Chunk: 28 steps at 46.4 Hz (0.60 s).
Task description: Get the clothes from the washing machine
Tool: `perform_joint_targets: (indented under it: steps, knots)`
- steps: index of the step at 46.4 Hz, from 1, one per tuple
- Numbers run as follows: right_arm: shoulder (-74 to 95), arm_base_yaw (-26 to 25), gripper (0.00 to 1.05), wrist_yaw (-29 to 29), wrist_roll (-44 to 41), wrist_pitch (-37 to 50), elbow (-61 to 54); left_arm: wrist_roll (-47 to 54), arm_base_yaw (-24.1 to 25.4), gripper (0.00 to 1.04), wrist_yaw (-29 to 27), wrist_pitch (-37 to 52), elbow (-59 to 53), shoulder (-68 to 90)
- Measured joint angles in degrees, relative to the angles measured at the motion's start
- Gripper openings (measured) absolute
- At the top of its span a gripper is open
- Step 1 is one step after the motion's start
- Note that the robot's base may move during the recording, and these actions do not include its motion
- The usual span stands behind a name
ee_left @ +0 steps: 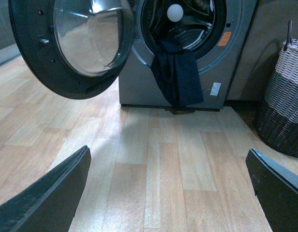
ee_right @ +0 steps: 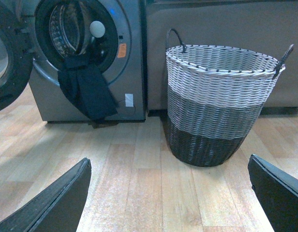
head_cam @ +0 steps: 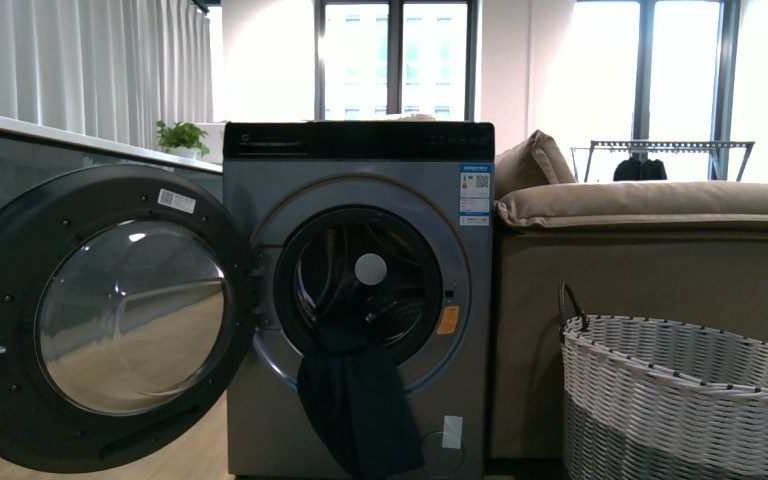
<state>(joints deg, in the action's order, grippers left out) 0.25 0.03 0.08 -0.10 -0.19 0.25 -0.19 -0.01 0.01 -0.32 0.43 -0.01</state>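
**Navy garment spills over the drum's lip, both hands well short of it**

Dark, limp clothes (head_cam: pixel 355 405) hang out of the washing machine (head_cam: pixel 260 210). Their upper end is inside the drum and the rest is draped down the grey front almost to the floor (ee_left: pixel 163 169). The round door (head_cam: pixel 100 315) stands swung wide to the left.

The left hand (ee_left: pixel 168 150) is spread wide and holds nothing. It is low over the floor, with the garment far ahead and well apart from it. The right hand (ee_right: pixel 168 158) is likewise spread and empty. The garment lies far off to its left, and the woven basket (ee_right: pixel 219 96) is nearer, on the right.

How much cloth remains inside the drum is hidden. A round white spot (head_cam: pixel 370 268) in the opening is hard to identify.

The front view shows neither arm and cuts the basket off beside the beige sofa (head_cam: pixel 650 260). The right wrist view shows the basket whole.
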Motion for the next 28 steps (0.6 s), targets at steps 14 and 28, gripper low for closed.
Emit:
perform_joint_targets:
  steps: [14, 28]
  knots:
    - [0.00, 0.00, 0.97, 0.00, 0.02, 0.00, 0.00, 0.00, 0.00, 0.98, 0.00, 0.00, 0.00, 0.00]
    - [0.00, 0.00, 0.97, 0.00, 0.02, 0.00, 0.00, 0.00, 0.00, 0.98, 0.00, 0.00, 0.00, 0.00]
